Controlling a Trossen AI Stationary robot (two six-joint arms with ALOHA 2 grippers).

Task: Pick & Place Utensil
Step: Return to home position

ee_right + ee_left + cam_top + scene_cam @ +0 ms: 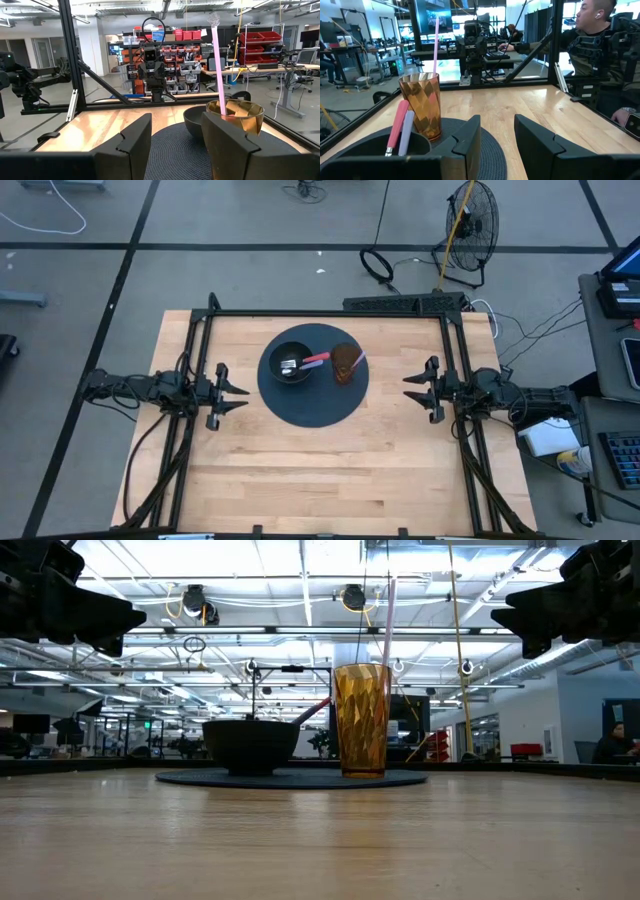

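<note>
- The bench (300, 480) carries a finished setting. I judge you are on the closing step, bringing the arms home, and nothing looks left to carry.
- The round dark placemat (310, 416) lies on the far half of the bench, and everything else is placed from it.
- The left pincer (240, 397) hangs off the placemat's left edge, well apart from it. Its fingers are apart and hold nothing.
- The right pincer (410, 387) mirrors it off the placemat's right edge, also spread and empty. In the low view both ride high above the wood.
- The black bowl (250, 745) sits on the placemat, left of its centre.
- The amber glass (361, 720) stands upright on the placemat, just beside the bowl on its right.
- The pink straw (388, 620) stands in the glass and rises well above its rim.
- Two utensils lean in the bowl: a pink-handled one (396, 127) and a pale-handled one (406, 131), handles side by side.
- Next move, as I judge it: little beyond settling each arm into rest. Keep both pincers drawn outward from the placemat, since a sweep inward could clip the tall straw or tip the glass.
- You have no brand or label to read on the glass, bowl or placemat. The screens in the room beyond are too small to make out.
</note>
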